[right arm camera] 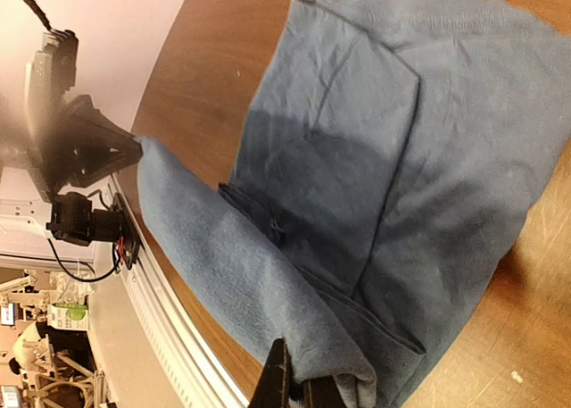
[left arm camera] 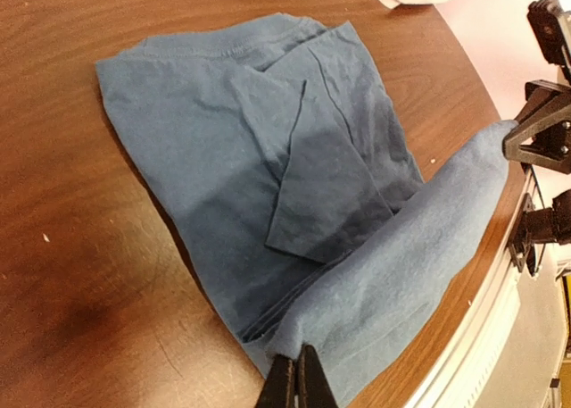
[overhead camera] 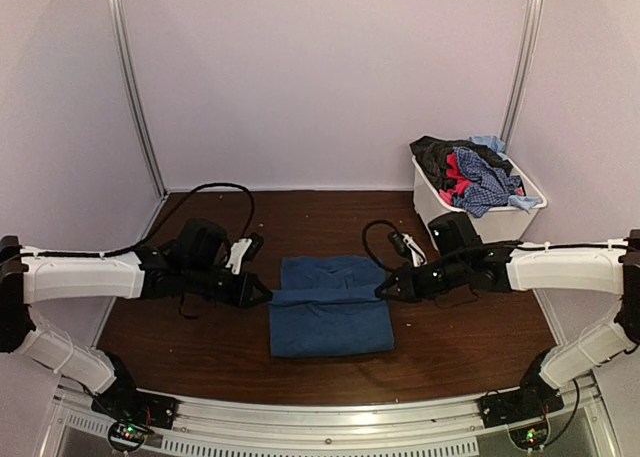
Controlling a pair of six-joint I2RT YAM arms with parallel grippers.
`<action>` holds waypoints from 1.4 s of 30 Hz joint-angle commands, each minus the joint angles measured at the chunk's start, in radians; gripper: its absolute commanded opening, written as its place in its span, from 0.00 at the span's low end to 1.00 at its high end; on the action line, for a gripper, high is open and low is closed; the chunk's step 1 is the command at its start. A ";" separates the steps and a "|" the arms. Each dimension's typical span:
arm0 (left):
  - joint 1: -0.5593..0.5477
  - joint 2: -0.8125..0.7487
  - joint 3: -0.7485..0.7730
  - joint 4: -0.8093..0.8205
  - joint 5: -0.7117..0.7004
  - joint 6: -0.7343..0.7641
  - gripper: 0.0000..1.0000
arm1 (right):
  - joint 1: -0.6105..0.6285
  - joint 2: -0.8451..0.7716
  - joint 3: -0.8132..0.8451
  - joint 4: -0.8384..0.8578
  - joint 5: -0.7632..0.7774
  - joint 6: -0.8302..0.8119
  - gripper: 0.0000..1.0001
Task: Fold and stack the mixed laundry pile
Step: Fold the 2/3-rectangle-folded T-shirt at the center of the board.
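Garment: dark-blue T-shirt (overhead camera: pixel 330 312), likely soft, light, limp | left end effector (overhead camera: pixel 263 293), right end effector (overhead camera: pixel 385 289): clenched on its fold ends | best grip: doubled corners

The bottom edge of each wrist view is cutting off the left claw (left arm camera: pixel 297 368) and the right claw (right arm camera: pixel 293 381), leaving only their dark tips showing. The dark-blue T-shirt (overhead camera: pixel 330 307) is hiding its own lower layers under its folded-over flap. By the far right corner of the worktop (overhead camera: pixel 200 342), the laundry pile (overhead camera: pixel 470 172) is covering the inside of the white bin (overhead camera: pixel 430 205).
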 commanded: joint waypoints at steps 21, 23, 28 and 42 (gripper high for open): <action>0.203 0.665 0.429 0.187 0.041 0.103 0.00 | -0.193 0.647 0.417 0.116 -0.008 -0.175 0.00; 0.202 0.642 0.393 0.191 0.046 0.100 0.00 | -0.191 0.625 0.365 0.146 -0.021 -0.156 0.00; 0.201 0.497 0.255 0.182 0.018 0.106 0.00 | -0.165 0.491 0.215 0.164 -0.047 -0.128 0.00; 0.223 0.498 0.467 0.018 -0.028 0.179 0.00 | -0.240 0.432 0.390 -0.059 -0.037 -0.261 0.00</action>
